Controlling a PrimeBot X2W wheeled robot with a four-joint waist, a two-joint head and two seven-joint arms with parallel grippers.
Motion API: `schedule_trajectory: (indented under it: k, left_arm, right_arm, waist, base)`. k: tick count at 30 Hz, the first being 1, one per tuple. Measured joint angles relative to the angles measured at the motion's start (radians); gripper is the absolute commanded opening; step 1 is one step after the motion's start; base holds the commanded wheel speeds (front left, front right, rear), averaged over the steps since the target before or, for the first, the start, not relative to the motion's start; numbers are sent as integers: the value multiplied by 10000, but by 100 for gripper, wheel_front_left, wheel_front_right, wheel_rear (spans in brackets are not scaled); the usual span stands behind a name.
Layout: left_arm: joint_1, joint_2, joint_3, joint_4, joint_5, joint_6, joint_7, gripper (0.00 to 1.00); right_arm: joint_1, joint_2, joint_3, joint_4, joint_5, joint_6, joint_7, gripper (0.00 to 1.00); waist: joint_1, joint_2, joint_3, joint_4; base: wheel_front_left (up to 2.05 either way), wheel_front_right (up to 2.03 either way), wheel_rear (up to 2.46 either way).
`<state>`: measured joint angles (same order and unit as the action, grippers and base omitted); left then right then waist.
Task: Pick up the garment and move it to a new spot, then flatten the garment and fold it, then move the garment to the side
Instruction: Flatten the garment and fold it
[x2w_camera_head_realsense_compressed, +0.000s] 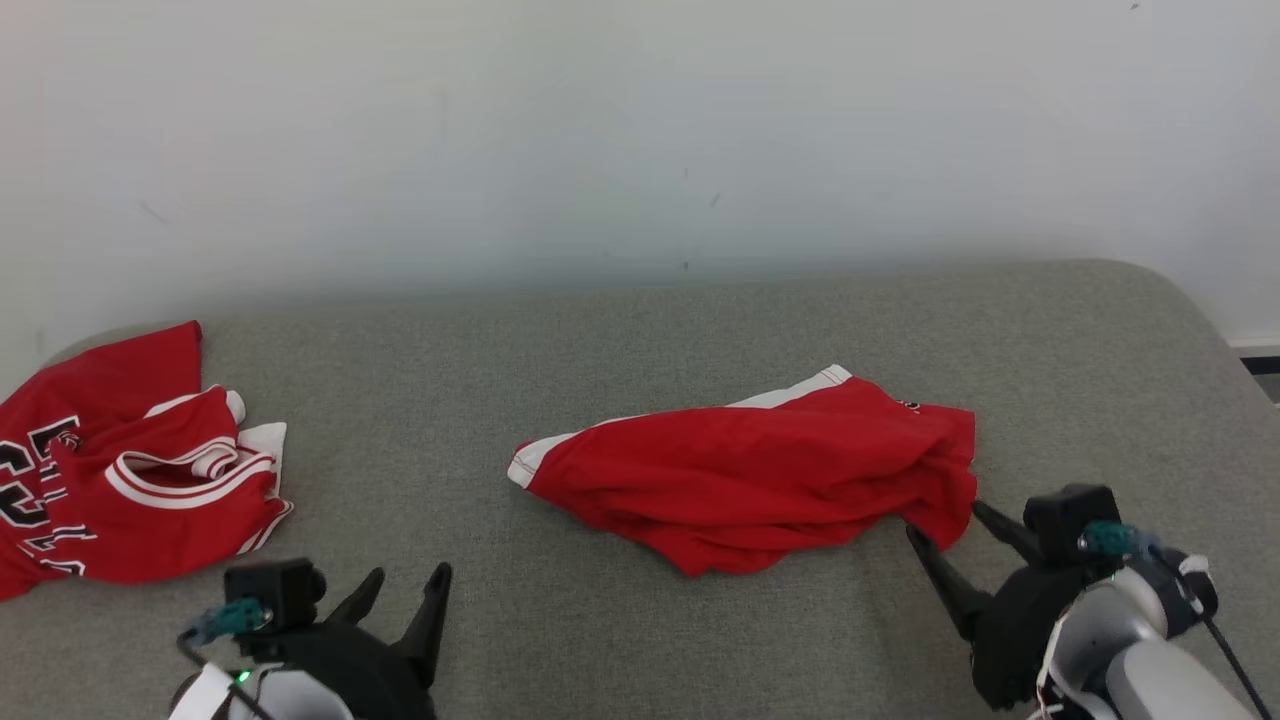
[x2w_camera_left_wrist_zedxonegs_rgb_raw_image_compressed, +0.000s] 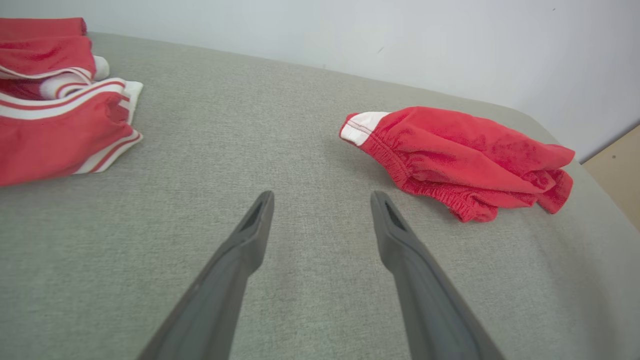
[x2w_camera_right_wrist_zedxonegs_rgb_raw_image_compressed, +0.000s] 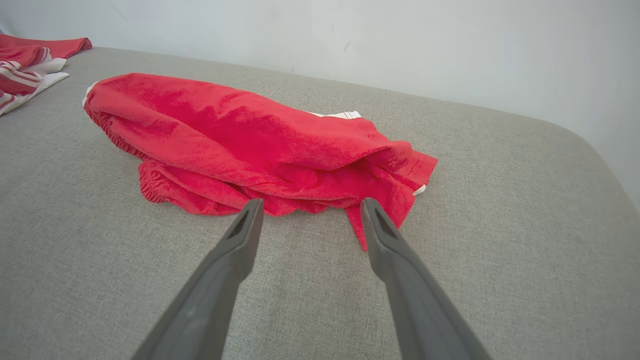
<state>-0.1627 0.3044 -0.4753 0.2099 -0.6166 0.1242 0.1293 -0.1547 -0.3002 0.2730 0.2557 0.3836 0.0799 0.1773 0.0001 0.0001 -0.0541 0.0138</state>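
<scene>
The garment (x2w_camera_head_realsense_compressed: 760, 470), red shorts with a white side stripe, lies bunched in the middle-right of the grey cushioned surface (x2w_camera_head_realsense_compressed: 620, 320). My right gripper (x2w_camera_head_realsense_compressed: 945, 520) stands open at the garment's right end, its fingertips just at the crumpled edge. In the right wrist view the garment (x2w_camera_right_wrist_zedxonegs_rgb_raw_image_compressed: 260, 145) spreads just beyond the open fingers (x2w_camera_right_wrist_zedxonegs_rgb_raw_image_compressed: 247, 220), with a red corner touching the right finger. Near the front edge, my left gripper (x2w_camera_head_realsense_compressed: 410, 578) is open and holds nothing, well left of the garment. In the left wrist view the garment (x2w_camera_left_wrist_zedxonegs_rgb_raw_image_compressed: 460, 160) lies ahead to the right.
A red jersey with white trim and black lettering (x2w_camera_head_realsense_compressed: 120, 460) lies crumpled at the far left of the surface. A pale wall (x2w_camera_head_realsense_compressed: 640, 130) rises behind. The surface's rounded right edge (x2w_camera_head_realsense_compressed: 1200, 330) drops off at the far right.
</scene>
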Motion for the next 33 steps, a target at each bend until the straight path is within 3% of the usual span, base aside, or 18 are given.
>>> schedule_trajectory:
  k: [5, 16, 33]
  left_arm:
    - [-1287, -878, -217, 721, -245, 0, 732, 100]
    - [-2981, -1950, -562, 2316, -232, 0, 1845, 100]
    - [-5212, -2629, -520, 3731, -598, -65, 2424, 100]
  right_arm:
    - [-1471, -69, -58, 412, 23, 84, 788, 100]
    - [-3575, -466, -332, 1682, 422, 219, 1875, 100]
    - [-5911, -721, -422, 3666, 405, 217, 2897, 100]
  waist:
    - [0, 0, 377, 161]
    - [2, 1, 1244, 613]
    - [0, 1, 2608, 1762]
  base:
    - [0, 0, 0]
    - [0, 0, 0]
    - [0, 0, 0]
